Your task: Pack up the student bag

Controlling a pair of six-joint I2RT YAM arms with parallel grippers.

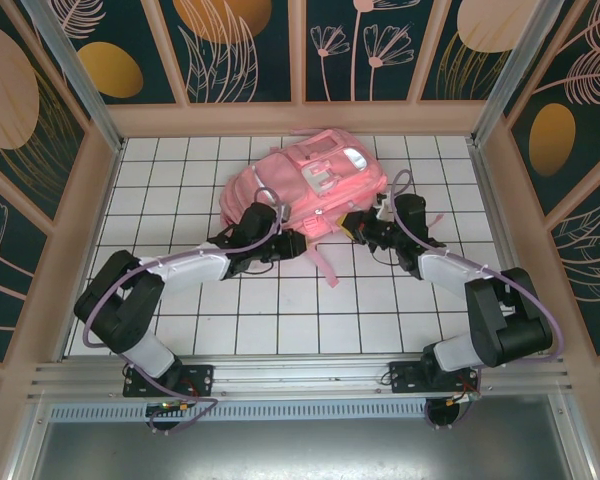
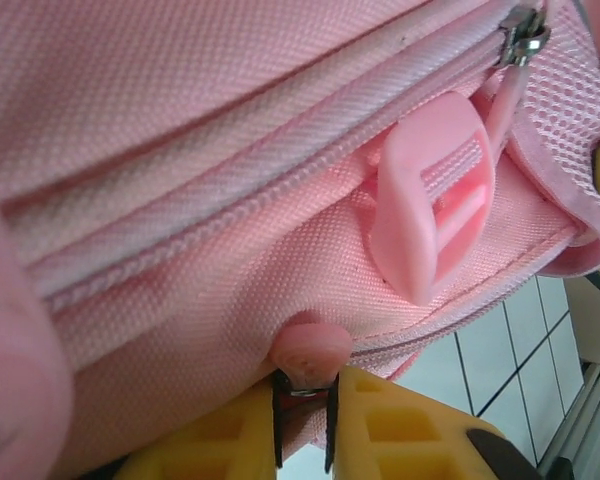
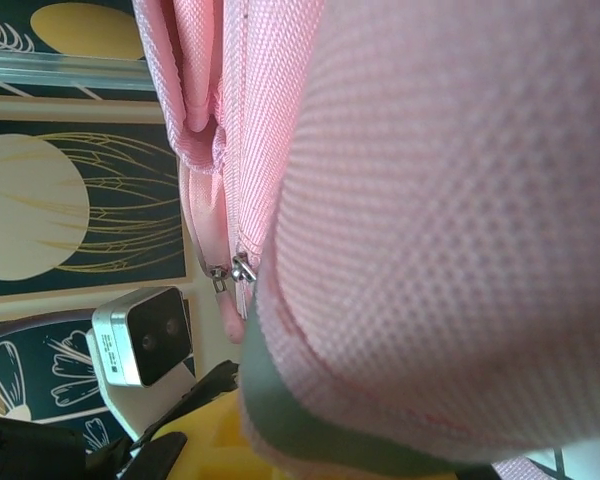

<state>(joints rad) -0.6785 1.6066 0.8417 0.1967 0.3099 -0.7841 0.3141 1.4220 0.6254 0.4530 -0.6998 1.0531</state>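
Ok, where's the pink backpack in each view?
Top external: pink backpack lies back-centre on the white gridded tabletop.
Left wrist: it fills most of the frame; left tool pinches its pink zipper pull at bottom.
Right wrist: its mesh covers the right side, zipper centre-left.
Shared landmark: that tabletop, also in left wrist's lower right.

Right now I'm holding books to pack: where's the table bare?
Bare: tiles between the left arm and right arm, before the bag; far corners either side of it. Crowded: bag's near edge, at the left gripper and right gripper.
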